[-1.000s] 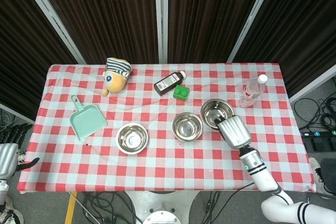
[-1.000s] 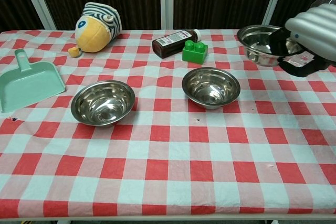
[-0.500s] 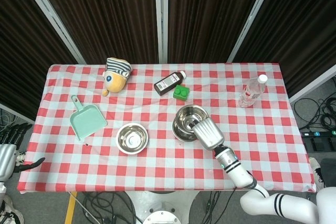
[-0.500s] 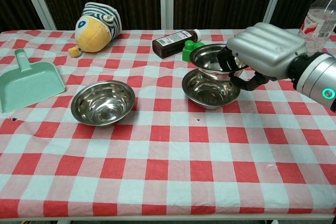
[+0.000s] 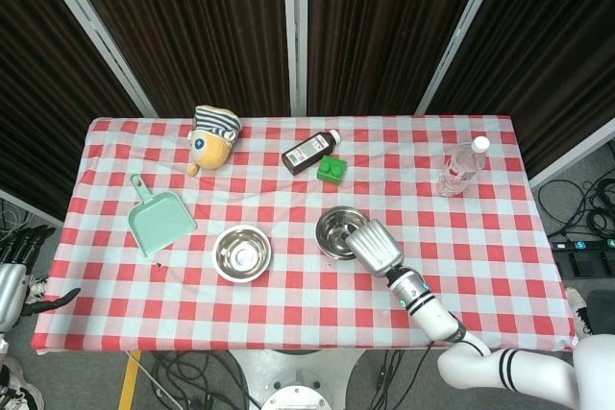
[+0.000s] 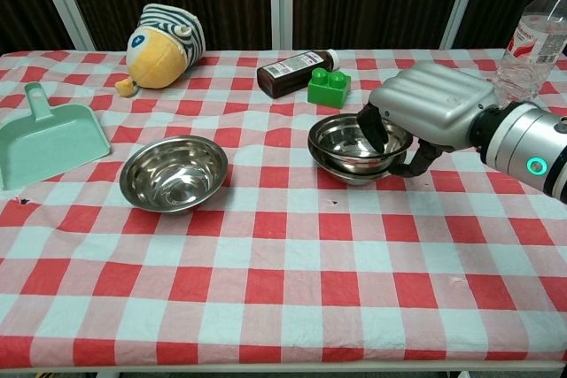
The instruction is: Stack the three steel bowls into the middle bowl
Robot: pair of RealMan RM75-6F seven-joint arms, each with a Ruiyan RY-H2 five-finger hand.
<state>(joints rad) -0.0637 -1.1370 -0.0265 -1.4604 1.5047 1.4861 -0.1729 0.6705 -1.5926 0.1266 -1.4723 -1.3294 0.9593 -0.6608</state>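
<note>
Gripping the rim of a steel bowl with the right hand, fingers hooking inside the right edge and thumb curling under the outside. Sitting nested in the middle bowl, that held bowl, with only the lower bowl's rim showing beneath it in the chest view. Resting alone to the left, well apart from the stack, the third steel bowl, upright on the red-and-white checked tablecloth. Lying farther left near the table edge, a mint green dustpan. Leaning at the back left, a plush toy with a striped cap. Lying on its side behind the stack, a brown bottle, with a green toy brick just beside it. Standing at the back right, a clear water bottle. Hanging off the table's left corner in the head view, the left hand, holding nothing, with fingers apart.
</note>
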